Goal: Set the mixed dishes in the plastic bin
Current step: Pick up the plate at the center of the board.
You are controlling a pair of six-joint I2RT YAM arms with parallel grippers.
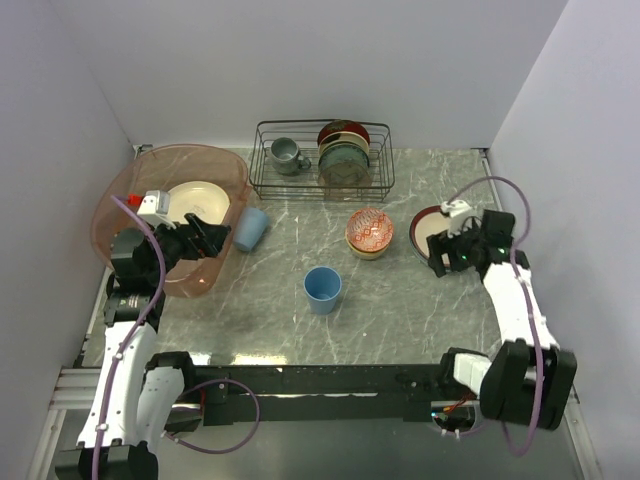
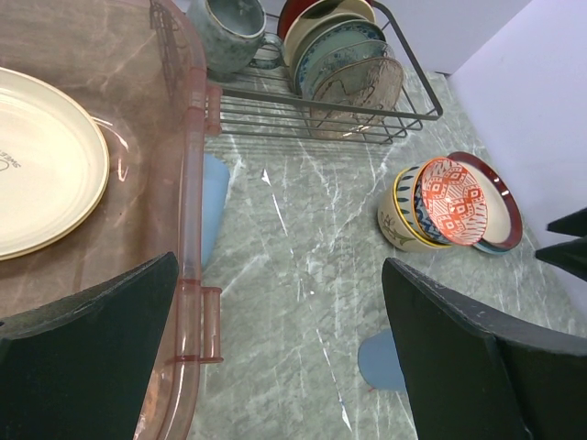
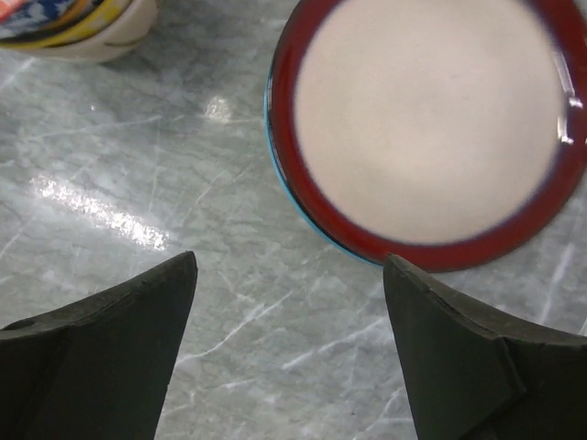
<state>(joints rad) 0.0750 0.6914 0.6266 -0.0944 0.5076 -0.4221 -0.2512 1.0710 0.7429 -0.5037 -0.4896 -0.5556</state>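
Note:
The plastic bin (image 1: 128,192) stands at the left with a cream, yellow-rimmed plate (image 1: 199,204) lying in it. My left gripper (image 1: 222,237) hangs open over the bin's right rim (image 2: 193,174), with nothing between its fingers. One light-blue cup (image 1: 252,228) lies against the bin's outer wall. Another light-blue cup (image 1: 323,290) stands upright mid-table. A red-patterned bowl (image 1: 370,230) sits nested on a cream bowl (image 2: 396,225). At the right, my right gripper (image 3: 289,261) is open just above the near edge of the dark red plate (image 3: 426,119), without touching it.
A black wire rack (image 1: 322,158) at the back holds a grey mug (image 1: 286,154) and upright dark plates (image 1: 345,155). White walls close the table on the left, back and right. The right arm's cable (image 1: 500,190) loops above the red plate.

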